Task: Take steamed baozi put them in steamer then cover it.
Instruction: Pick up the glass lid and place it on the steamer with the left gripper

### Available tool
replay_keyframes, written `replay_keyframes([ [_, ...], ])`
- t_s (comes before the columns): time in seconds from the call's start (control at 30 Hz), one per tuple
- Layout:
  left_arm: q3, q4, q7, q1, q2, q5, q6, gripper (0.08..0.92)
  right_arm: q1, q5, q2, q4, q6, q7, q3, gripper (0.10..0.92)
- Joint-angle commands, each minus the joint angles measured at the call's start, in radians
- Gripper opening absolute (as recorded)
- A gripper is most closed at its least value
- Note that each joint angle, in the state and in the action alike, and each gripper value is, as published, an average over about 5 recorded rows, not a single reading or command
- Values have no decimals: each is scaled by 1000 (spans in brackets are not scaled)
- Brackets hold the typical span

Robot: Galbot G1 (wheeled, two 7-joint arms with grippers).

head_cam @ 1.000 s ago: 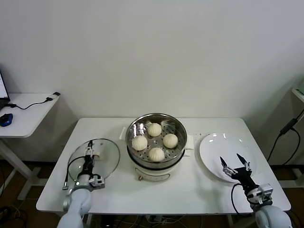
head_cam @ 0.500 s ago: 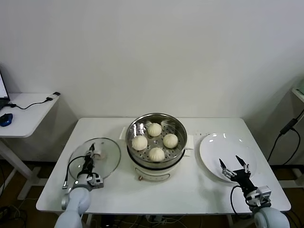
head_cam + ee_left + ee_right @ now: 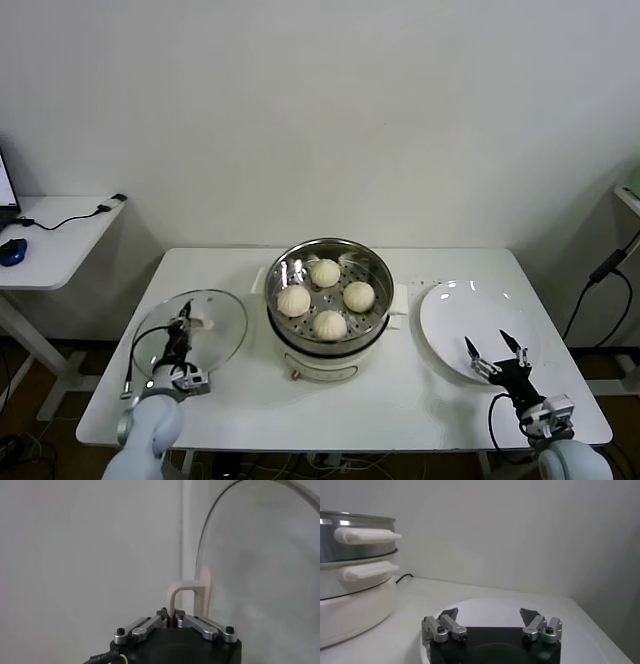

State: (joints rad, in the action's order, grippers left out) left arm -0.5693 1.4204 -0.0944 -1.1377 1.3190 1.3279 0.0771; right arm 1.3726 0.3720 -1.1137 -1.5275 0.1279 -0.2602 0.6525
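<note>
White table (image 3: 400,400), left tool (image 3: 182,335) clamping lid (image 3: 215,320)

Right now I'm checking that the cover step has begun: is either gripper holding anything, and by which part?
The left gripper is shut on the glass lid, by its handle. The right gripper holds nothing.

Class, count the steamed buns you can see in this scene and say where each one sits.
4, all on the perforated tray inside the steamer: far bun, left bun, right bun, near bun. The plate holds none. None appears hidden.
</note>
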Motion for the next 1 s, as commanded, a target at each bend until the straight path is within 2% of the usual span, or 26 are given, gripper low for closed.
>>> replay_keyframes([
  [0.03, -26, 325, 4, -142, -63, -87, 61, 147, -4, -4, -2, 11, 5, -2, 8, 823],
  [0.27, -46, 570, 45, -249, -135, -91, 199, 147, -20, -17, 3, 33, 15, -3, 16, 823],
  [0.53, 45, 760, 156, -294, -245, -14, 504, 147, -54, -38, 26, 57, 19, -2, 5, 823],
  [0.7, 176, 793, 236, -206, -335, -20, 613, 147, -80, -50, 35, 79, 20, 0, -13, 823],
  [0.8, 305, 794, 309, -109, -360, -7, 674, 147, -97, -56, 36, 90, 20, 2, -24, 823],
  [0.9, 434, 785, 401, -4, -337, 47, 705, 147, -111, -59, 33, 99, 20, 4, -32, 823],
  [1.0, 535, 760, 487, 93, -274, 139, 708, 147, -121, -63, 31, 107, 20, 5, -36, 823],
])
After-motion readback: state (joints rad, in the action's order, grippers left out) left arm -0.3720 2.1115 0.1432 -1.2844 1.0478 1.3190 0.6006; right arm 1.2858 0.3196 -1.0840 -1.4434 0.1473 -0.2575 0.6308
